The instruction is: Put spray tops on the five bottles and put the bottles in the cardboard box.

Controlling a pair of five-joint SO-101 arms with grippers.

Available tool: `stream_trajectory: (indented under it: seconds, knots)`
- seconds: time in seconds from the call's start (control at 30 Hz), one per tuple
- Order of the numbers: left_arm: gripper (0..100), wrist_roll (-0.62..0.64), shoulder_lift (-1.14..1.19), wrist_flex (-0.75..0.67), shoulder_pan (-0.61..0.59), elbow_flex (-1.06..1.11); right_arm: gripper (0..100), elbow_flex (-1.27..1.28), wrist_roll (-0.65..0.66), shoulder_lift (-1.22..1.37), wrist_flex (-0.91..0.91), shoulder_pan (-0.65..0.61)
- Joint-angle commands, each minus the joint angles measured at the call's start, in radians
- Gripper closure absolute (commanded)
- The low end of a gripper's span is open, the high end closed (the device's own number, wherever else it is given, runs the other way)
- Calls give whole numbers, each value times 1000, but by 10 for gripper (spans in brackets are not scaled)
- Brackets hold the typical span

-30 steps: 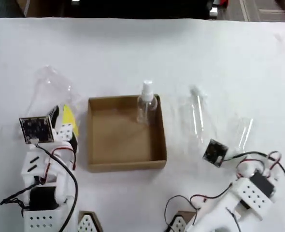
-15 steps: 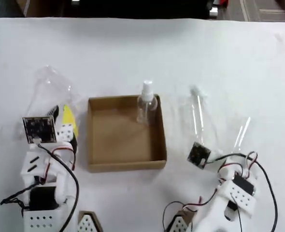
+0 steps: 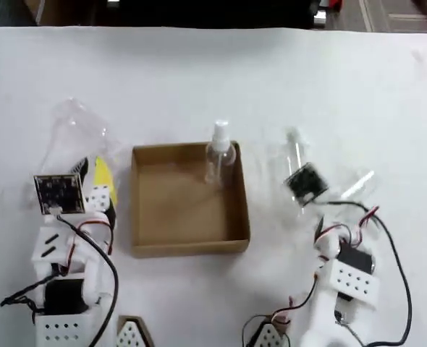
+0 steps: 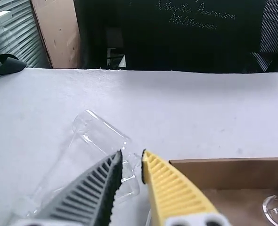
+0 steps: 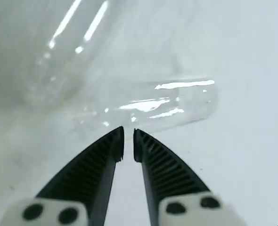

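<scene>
In the high view we are recording the cardboard box (image 3: 190,249) at centre, with a spray-topped bottle (image 3: 219,153) lying in its upper right corner. Clear bottles (image 3: 294,155) are lying to the right of it. The left gripper (image 4: 132,162), fingers slightly apart and empty, is facing a lying bottle (image 4: 99,139). The right gripper (image 5: 128,140), fingers nearly together and empty, is facing another clear bottle (image 5: 148,106).

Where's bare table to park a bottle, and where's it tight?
Free: the white table strip beyond the brown cardboard box, and the box floor left of the capped clear spray bottle. Crowded: lying clear plastic bottles beside the right gripper, another by the left gripper.
</scene>
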Motion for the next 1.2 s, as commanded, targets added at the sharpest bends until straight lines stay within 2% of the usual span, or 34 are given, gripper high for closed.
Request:
stream_trajectory:
  seconds: [0.0,0.27,0.5,0.57,0.73,0.93,1.17]
  knots:
    - [928,-14,-12,-44,41,-17,981,-121,-97,-15,2,-7]
    - [928,-55,-12,-63,45,-6,961,-235,-68,-5,58,2]
    - [928,-55,-12,-64,41,-6,717,-256,342,-15,349,24]
    - [928,-55,-12,-64,41,-6,708,-256,420,-15,397,25]
    - [928,-55,-12,-64,38,-8,707,-256,522,-5,400,28]
    - [928,-55,-12,-63,38,-8,706,-250,542,10,375,41]
    - [928,-55,-12,-61,38,-8,704,-328,543,217,332,73]
